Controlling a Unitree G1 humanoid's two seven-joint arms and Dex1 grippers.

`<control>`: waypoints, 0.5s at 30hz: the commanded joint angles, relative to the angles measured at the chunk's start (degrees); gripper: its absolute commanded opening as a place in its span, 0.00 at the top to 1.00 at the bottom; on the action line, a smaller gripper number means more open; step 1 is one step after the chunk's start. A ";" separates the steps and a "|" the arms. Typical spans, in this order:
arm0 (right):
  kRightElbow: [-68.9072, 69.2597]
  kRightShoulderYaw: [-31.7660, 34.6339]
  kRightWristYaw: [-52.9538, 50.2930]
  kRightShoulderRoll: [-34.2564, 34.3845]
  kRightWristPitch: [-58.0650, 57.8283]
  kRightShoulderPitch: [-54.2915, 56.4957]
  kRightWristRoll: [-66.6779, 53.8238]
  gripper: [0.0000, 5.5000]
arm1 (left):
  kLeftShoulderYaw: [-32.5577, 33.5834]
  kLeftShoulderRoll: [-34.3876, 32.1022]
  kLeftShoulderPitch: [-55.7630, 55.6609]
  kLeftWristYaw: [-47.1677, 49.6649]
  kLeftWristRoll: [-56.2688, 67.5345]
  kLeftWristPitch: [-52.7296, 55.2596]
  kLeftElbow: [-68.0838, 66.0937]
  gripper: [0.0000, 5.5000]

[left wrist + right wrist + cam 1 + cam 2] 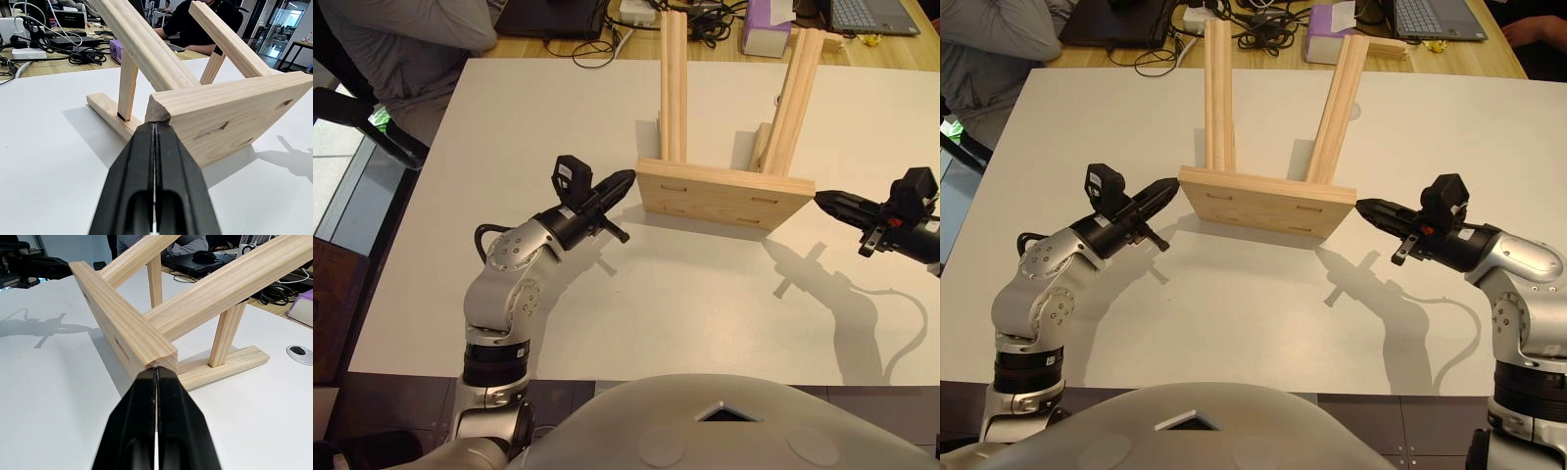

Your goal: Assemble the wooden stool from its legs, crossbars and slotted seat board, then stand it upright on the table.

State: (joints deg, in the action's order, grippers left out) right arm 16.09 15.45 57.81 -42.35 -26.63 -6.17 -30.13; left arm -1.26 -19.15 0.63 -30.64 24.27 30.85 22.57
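Observation:
The wooden stool lies tipped on the white table, its slotted seat board point(724, 196) standing on edge toward me and its legs point(673, 88) slanting up and away. Short crossbars point(128, 85) join the legs to a lower rail resting on the table. My left gripper point(628, 178) is shut, its tip pressed against the board's left end point(230, 112). My right gripper point(1363, 207) is shut too, its tip against the board's right end point(122, 323). Nothing is held between either pair of fingers.
Behind the table's far edge, a wooden desk carries a purple box point(766, 27), tangled cables point(1268, 24) and laptops point(1435, 18). A person sits at the far left corner. Bare white tabletop point(685, 304) lies in front of the stool.

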 commanded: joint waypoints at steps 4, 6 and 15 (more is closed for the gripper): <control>2.84 -3.10 2.83 1.83 2.45 2.14 -2.76 1.00 | -5.19 2.30 -2.34 -2.94 0.39 -2.71 -0.71 1.00; 2.21 -2.74 2.71 1.75 2.80 1.99 -2.44 1.00 | -4.30 2.33 -2.64 -1.93 -0.93 -4.04 -2.69 1.00; -5.03 3.40 3.95 -1.16 5.76 -0.94 -0.47 1.00 | 0.40 0.46 -2.69 -1.97 -1.95 -7.94 -9.40 1.00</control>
State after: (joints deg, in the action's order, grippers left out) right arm 12.69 17.54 61.12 -42.01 -21.71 -6.70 -30.73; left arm -1.39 -17.79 -1.70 -31.97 22.03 23.21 14.33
